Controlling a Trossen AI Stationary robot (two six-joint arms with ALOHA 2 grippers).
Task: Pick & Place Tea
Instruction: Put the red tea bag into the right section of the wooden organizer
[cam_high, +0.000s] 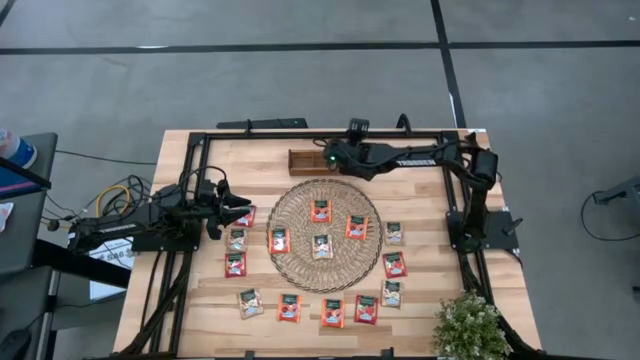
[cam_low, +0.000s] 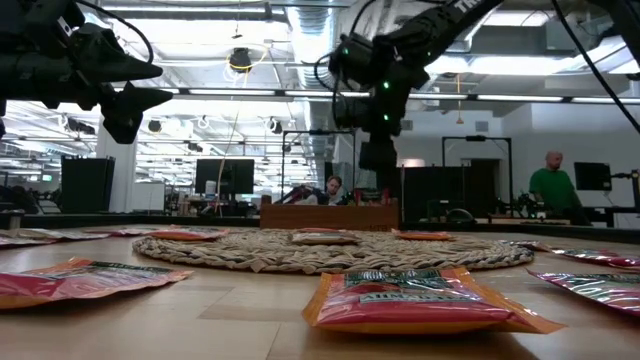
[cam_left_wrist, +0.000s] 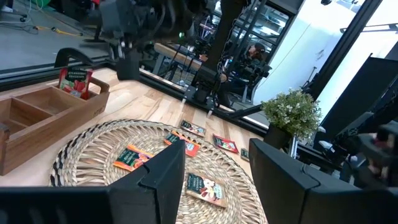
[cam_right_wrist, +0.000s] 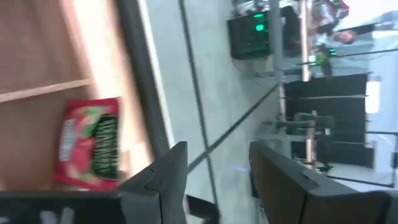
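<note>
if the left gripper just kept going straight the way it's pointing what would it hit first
Probably the right arm. The left gripper, open and empty, points across the mat from its edge, about level, well above the sachets lying there. Depth is unclear, so it might instead pass just beside that arm.

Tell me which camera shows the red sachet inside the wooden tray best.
The right wrist view: the red sachet lies large in the wooden tray. The left wrist view shows it small, standing in an end compartment. In the high view the right gripper covers it; the low view hides it.
</note>
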